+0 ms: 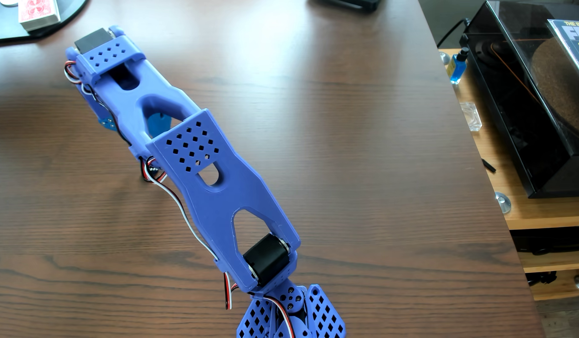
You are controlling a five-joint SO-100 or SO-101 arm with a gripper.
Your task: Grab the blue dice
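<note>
Nearest the lens sits my perforated blue base (pixel 314 312), from which my arm (pixel 216 195) stretches far and left over the counter (pixel 346 130); my gripper (pixel 107 123) hangs beneath the forearm, mostly hidden, only a bright blue sliver showing, so I cannot tell whether it is wide or narrow; the blue dice is nowhere I can make out, perhaps covered by the arm; a red-backed card box (pixel 39 13) rests on a dark mat (pixel 8 32) at the far left; right of the counter stands a record player (pixel 525 113) with a small blue bottle (pixel 457 70) beside it.
</note>
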